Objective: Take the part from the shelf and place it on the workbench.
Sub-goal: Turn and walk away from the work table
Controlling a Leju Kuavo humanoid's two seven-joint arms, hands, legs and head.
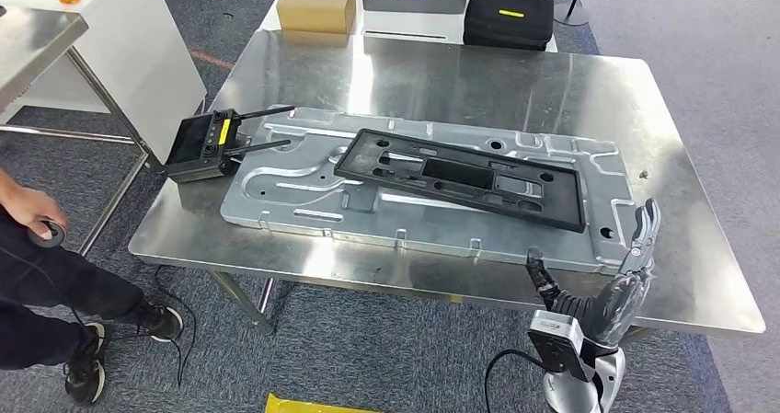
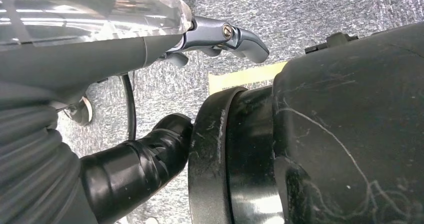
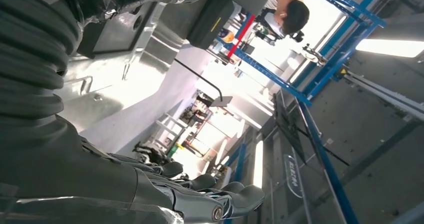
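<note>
1. On the steel workbench point(image 1: 570, 91), a black rectangular frame part point(image 1: 460, 178) lies flat atop a large silver stamped panel point(image 1: 303, 188), not held by either hand.
2. Right hand point(image 1: 612, 280) is raised at the bench's near edge, fingers point(image 1: 644, 229) extended and slightly apart, thumb point(image 1: 543, 280) splayed off to the side; nothing is in its grasp. In the right wrist view the fingertips point(image 3: 240, 196) lie loosely side by side, empty.
3. The frame part sits beyond the fingertips and off toward the thumb side, apart from them; its nearest corner is close to the fingertips but not touching.
4. Fingertips hover over the panel's near corner; they do not touch it.
5. Left hand point(image 2: 150, 39) hangs over grey carpet, its fingers point(image 2: 240, 37) straight and holding nothing.
6. A black box with antennas point(image 1: 204, 146) rests at the panel's far end, well apart from the fingers.
7. A person point(image 1: 37, 266) stands beside the bench.
</note>
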